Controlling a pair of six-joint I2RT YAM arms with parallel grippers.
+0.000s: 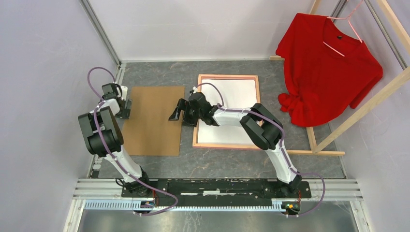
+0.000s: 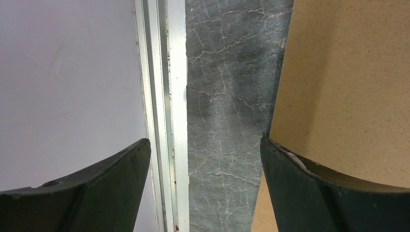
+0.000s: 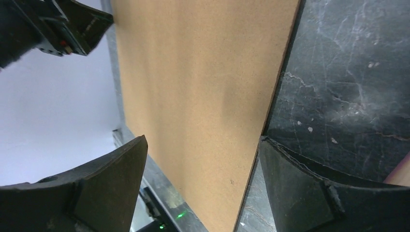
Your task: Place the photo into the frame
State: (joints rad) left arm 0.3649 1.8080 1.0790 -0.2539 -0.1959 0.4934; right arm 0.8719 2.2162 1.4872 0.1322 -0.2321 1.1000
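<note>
The frame [image 1: 227, 76] lies back-up on the table, right of centre, its light wood rim around a white sheet [image 1: 237, 99]. No mountain print shows, so I cannot tell if this sheet is the photo. The brown backing board [image 1: 154, 121] lies flat to the left of the frame. My left gripper [image 1: 124, 107] is open and empty, astride the board's left edge [image 2: 348, 87], as the left wrist view [image 2: 204, 140] shows. My right gripper [image 1: 177, 112] is open and empty, astride the board's right edge [image 3: 203, 87], as the right wrist view [image 3: 203, 139] shows.
A red shirt [image 1: 329, 67] hangs on a pink hanger from a wooden clothes rack [image 1: 367, 106] at the back right. An aluminium rail [image 2: 167, 96] and the white wall run close along the table's left side. The left gripper also shows in the right wrist view [image 3: 53, 29].
</note>
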